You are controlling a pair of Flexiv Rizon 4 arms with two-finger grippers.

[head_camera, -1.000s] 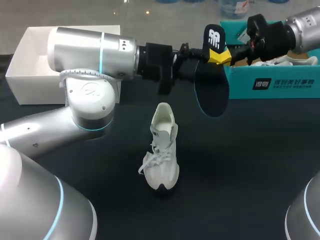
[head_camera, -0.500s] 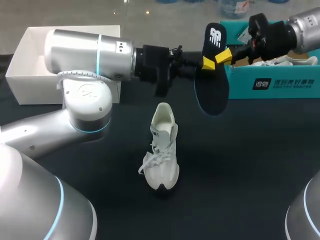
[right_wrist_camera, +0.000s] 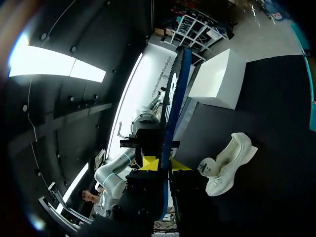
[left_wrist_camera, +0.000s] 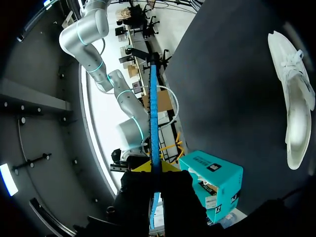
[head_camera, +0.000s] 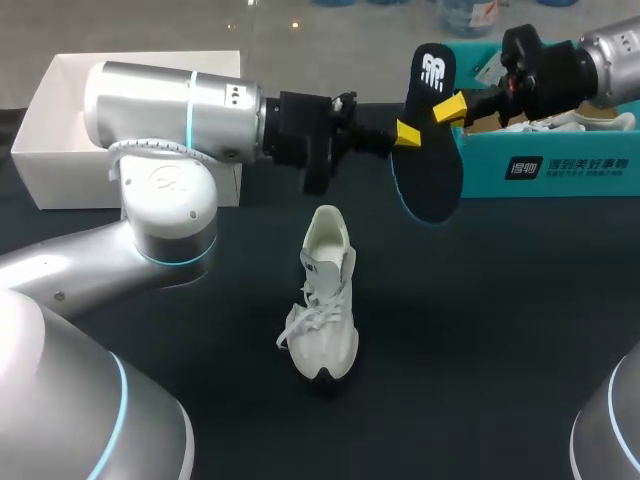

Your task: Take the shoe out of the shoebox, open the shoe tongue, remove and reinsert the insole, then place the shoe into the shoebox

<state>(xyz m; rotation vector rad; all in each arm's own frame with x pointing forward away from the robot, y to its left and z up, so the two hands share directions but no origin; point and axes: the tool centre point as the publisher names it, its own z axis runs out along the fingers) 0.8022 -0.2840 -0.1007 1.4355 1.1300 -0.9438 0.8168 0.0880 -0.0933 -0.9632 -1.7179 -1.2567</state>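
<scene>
Insole point(head_camera: 432, 170) hangs in the air, held edge-on between both our grippers. Our left gripper point(head_camera: 405, 132) is clamped on one edge and our right gripper point(head_camera: 450, 108) is clamped on it just beside that. The white shoe point(head_camera: 323, 300) stands on the table point(head_camera: 500, 340) below the left gripper. The teal shoebox point(head_camera: 545, 165) sits beside the right gripper.

Shoe point(head_camera: 322, 300) white cloth; insole point(head_camera: 428, 170) matt black; table point(head_camera: 480, 330) matt.
</scene>
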